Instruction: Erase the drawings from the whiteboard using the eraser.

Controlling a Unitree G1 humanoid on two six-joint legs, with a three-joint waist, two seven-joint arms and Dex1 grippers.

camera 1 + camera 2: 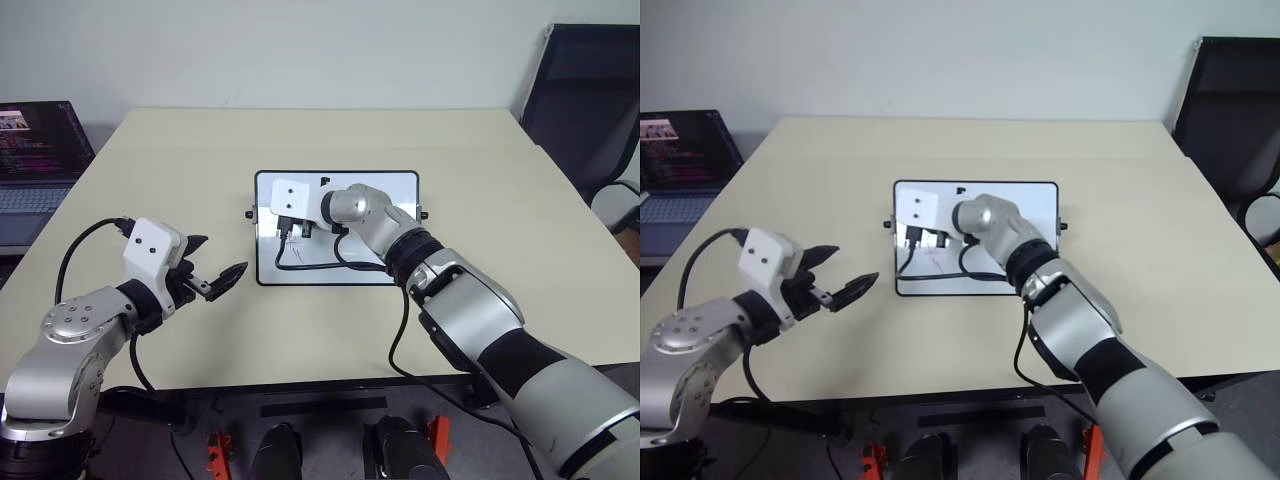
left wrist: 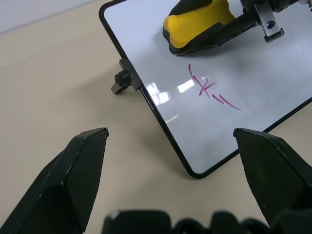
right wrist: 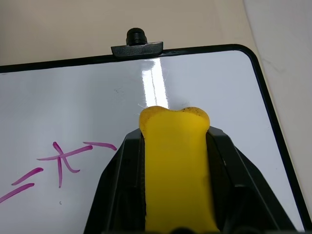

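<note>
The table point(image 1: 150, 160) is bearing the whiteboard point(image 2: 253, 102); the right gripper point(image 3: 176, 146) is clamping the eraser point(image 3: 178, 165) just beside the drawings point(image 2: 207, 87); the left gripper point(image 2: 170, 146) is hanging apart, empty; a tilted pass risks smearing or shoving the unbraced board.

No text, label or number can be read; the laptop screen point(image 1: 40, 140) shows only illegible lines
</note>
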